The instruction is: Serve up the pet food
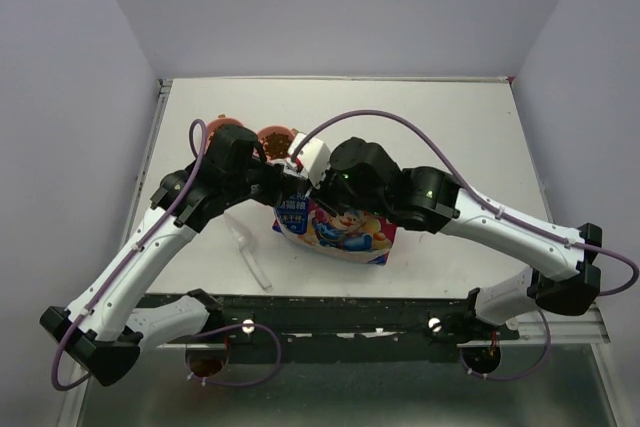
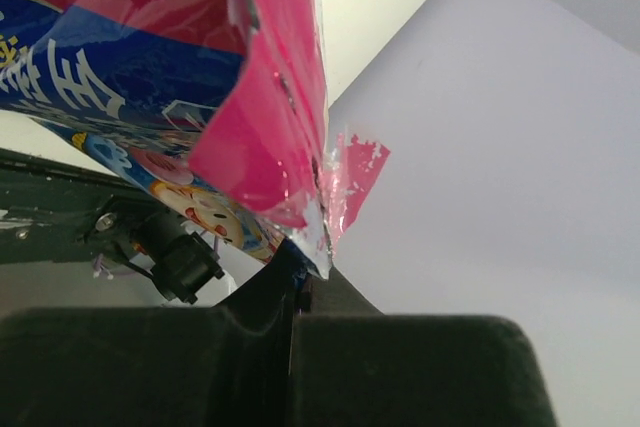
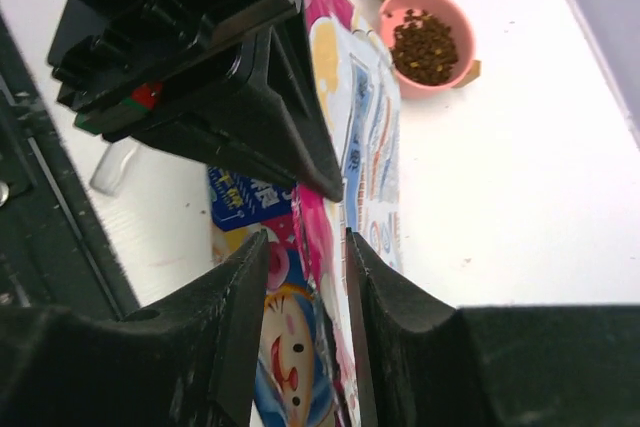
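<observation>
1. The bench (image 1: 460, 127) carries everything, and both arms meet over its middle.
2. The glossy pink bag (image 1: 345, 232) is held up over the middle of the bench. Its thin film looks soft, crumply and slick, and any loose contents would shift as it tips. The flat top seam is probably the surest place to hold it.
3. The left gripper (image 2: 298, 292) has its jaws clamped on the bag's torn pink top edge. The right gripper (image 3: 305, 277) has its jaws partly apart, straddling that edge just beside the left one without visibly pressing it.
4. Two pink bowls stand behind the bag; the nearer bowl (image 3: 400, 82) is well filled.
5. A clear scoop (image 1: 250, 259) lies left of the bag, apart from it.
6. The pet food (image 3: 425, 47) lies in both bowls. It is tiny, dry and light, it likely pours and scatters easily, and it is better scooped or tipped than pinched.
</observation>
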You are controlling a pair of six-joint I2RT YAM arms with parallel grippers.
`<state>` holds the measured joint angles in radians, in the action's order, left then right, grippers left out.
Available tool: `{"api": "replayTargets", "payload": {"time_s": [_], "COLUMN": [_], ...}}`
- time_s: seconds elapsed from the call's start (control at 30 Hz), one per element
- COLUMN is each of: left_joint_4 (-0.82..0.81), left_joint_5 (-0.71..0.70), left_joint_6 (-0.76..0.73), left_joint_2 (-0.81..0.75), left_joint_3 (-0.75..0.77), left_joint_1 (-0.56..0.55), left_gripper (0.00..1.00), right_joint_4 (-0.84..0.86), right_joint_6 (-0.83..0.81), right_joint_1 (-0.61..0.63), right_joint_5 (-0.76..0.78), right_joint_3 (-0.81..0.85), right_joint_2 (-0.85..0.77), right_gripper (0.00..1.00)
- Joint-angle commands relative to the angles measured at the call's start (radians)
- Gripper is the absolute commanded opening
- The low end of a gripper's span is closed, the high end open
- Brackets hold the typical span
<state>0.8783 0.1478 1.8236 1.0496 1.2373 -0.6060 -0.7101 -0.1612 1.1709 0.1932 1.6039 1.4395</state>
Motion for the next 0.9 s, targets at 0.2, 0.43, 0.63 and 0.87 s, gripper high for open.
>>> {"api": "replayTargets", "payload": {"time_s": [0.2,0.43,0.63,0.87], "left_joint_4": [0.111,0.059,0.013,-0.053], "left_joint_5": [0.062,-0.01,-0.04,-0.07], "left_joint_6": [-0.006,-0.066,-0.116,-0.155], "left_joint_2": [0.032,-0.008,-0.022,-0.013], "left_joint_3": [0.103,0.059,0.01,-0.035], "left_joint_1": [0.045,0.06,0.081,0.1], "left_gripper": [0.0,0.5,0.61,0.39], "right_joint_4": [0.086,0.07,0.069,0.066], "right_joint_6": [-0.196,-0.106,-0.072,-0.052], "right_joint_1": [0.079,0.079,0.076,0.076], "right_joint_5": [0.25,0.143,0.123,0.121], "right_joint_3": [-0.041,-0.027,-0.013,0.011], "right_joint_2": [0.052,0.015,0.016,0.019], "right_gripper": [0.0,0.0,0.0,0.0]}}
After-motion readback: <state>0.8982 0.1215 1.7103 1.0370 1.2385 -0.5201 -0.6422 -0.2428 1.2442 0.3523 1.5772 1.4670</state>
